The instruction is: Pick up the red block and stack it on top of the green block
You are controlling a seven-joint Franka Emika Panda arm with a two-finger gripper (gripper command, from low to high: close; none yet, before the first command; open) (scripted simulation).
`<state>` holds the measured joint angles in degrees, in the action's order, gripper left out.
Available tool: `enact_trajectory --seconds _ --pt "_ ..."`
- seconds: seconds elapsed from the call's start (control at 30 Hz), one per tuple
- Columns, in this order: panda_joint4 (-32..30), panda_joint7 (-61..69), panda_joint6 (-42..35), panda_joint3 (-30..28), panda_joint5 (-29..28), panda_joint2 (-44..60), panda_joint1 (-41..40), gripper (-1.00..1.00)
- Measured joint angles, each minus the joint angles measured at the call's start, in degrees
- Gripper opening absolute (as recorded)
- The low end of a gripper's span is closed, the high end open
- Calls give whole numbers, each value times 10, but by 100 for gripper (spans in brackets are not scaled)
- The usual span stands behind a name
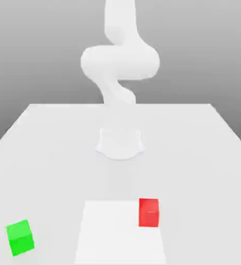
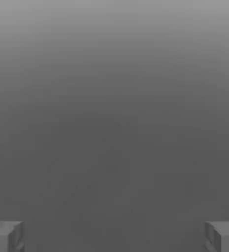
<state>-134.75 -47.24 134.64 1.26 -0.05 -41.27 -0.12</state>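
The red block (image 1: 149, 212) sits on the white table (image 1: 50, 155), near the front and a little to the exterior view's right. The green block (image 1: 20, 237) rests far off at the front on the exterior view's left. A flat white pad (image 1: 121, 233) shows as a pale box low in the middle, its right edge by the red block. In the hand view the gripper (image 2: 114, 237) is open, its grey fingertips (image 2: 6, 236) set wide apart with nothing between them. Beyond them lies plain grey.
The arm's white base (image 1: 120, 143) stands at the table's middle, with its bent links (image 1: 120, 62) rising behind. The table's edges run off to the exterior view's left and right.
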Motion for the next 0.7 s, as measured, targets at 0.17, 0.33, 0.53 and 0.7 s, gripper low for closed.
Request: enact_trajectory --seconds 0.17,0.33,0.53,0.7 --pt "-67 -33 67 29 -1 109 -3 0" --pt "-133 -66 132 52 -4 216 -1 0" --pt "-211 -104 210 74 -5 343 7 0" --pt "-245 -133 283 74 -18 446 20 0"
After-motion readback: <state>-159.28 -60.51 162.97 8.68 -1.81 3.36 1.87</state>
